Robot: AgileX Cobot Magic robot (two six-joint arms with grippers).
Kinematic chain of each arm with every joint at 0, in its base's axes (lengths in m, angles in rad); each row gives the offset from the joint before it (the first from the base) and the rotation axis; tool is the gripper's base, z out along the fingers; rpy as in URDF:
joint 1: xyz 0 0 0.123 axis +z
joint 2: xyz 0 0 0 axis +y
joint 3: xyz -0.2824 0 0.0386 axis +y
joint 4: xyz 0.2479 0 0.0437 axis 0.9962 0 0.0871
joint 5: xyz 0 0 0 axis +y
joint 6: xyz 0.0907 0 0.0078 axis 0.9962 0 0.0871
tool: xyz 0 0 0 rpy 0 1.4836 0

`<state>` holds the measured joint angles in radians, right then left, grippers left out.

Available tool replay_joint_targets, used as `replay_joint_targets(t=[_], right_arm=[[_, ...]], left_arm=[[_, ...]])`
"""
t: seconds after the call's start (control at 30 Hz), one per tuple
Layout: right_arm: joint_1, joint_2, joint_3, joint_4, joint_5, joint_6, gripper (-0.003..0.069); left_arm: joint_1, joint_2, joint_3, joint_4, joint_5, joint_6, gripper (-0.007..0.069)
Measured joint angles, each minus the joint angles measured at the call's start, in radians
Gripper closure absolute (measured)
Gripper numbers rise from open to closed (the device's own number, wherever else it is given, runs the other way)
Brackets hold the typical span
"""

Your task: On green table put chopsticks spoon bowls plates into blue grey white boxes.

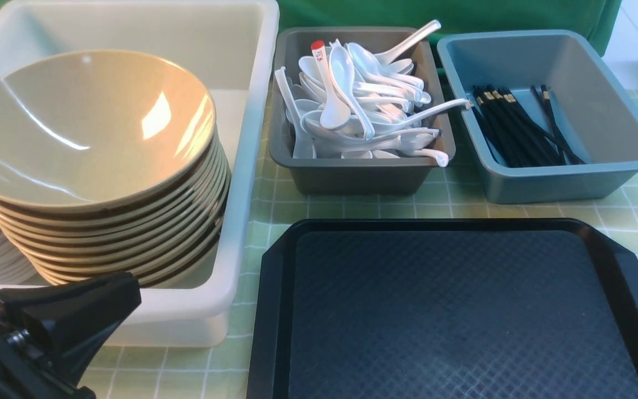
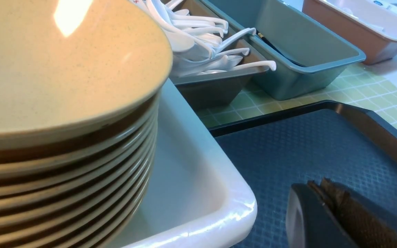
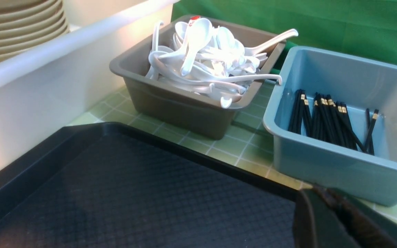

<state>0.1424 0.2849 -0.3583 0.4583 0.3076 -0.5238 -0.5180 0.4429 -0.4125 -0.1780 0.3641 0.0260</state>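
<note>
Green checked cloth over the counter, green backdrop behind. The left gripper [image 1: 58, 327] sits at the near left corner and the right gripper [image 3: 336, 220] only shows in its wrist view — both look pinched together with nothing in them, though I can't really tell. The black tray [image 1: 463, 310] at the near edge is bare and has a diamond texture, so I'd say sorting is about done; best move is backing off without nudging the rims. Glossy tan bowls [image 1: 92, 160] are stacked in the white box [image 1: 252, 111] at the far left, slick white spoons [image 1: 352, 94] are heaped in the grey box [image 1: 352, 174], and thin black chopsticks [image 1: 518, 124] lie in the blue box [image 1: 574, 183] toward the far right.
</note>
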Motion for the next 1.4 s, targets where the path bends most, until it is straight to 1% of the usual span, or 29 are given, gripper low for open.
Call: replay_joint_targets(t=[0.07, 0.13, 0.27, 0.33, 0.37, 0.4, 0.6, 0.67, 0.83, 1.03, 1.4], right_arm=[[0.0, 0.0, 0.0, 0.0, 0.0, 0.001, 0.0632], [0.0, 0.0, 0.0, 0.0, 0.0, 0.001, 0.0631], [0.0, 0.0, 0.0, 0.0, -0.001, 0.001, 0.0625], [0.0, 0.0, 0.0, 0.0, -0.002, 0.002, 0.0622], [0.0, 0.0, 0.0, 0.0, -0.002, 0.001, 0.0622], [0.0, 0.0, 0.0, 0.0, -0.002, 0.001, 0.0622], [0.0, 0.0, 0.0, -0.001, -0.002, 0.001, 0.0617], [0.0, 0.0, 0.0, -0.001, -0.002, 0.001, 0.0615], [0.0, 0.0, 0.0, -0.002, -0.002, 0.002, 0.0612], [0.0, 0.0, 0.0, -0.003, -0.002, 0.002, 0.0605], [0.0, 0.0, 0.002, -0.003, -0.002, 0.002, 0.0596]], left_arm=[[0.0, 0.0, 0.004, 0.0, -0.002, 0.01, 0.0626], [0.001, -0.004, 0.005, 0.025, -0.002, 0.035, 0.0626], [0.076, -0.147, 0.081, 0.104, 0.0, 0.059, 0.0626], [0.146, -0.24, 0.132, 0.135, -0.001, 0.052, 0.0626], [0.154, -0.248, 0.132, 0.135, -0.001, 0.052, 0.0626], [0.219, -0.311, 0.18, 0.154, 0.005, 0.047, 0.0626], [0.429, -0.447, 0.353, 0.166, 0.04, 0.04, 0.0626], [0.457, -0.454, 0.409, 0.143, 0.041, 0.039, 0.0626], [0.466, -0.456, 0.429, 0.123, 0.005, 0.041, 0.0626], [0.513, -0.456, 0.432, 0.12, -0.013, 0.041, 0.0626], [0.513, -0.456, 0.434, 0.12, -0.019, 0.041, 0.0626]])
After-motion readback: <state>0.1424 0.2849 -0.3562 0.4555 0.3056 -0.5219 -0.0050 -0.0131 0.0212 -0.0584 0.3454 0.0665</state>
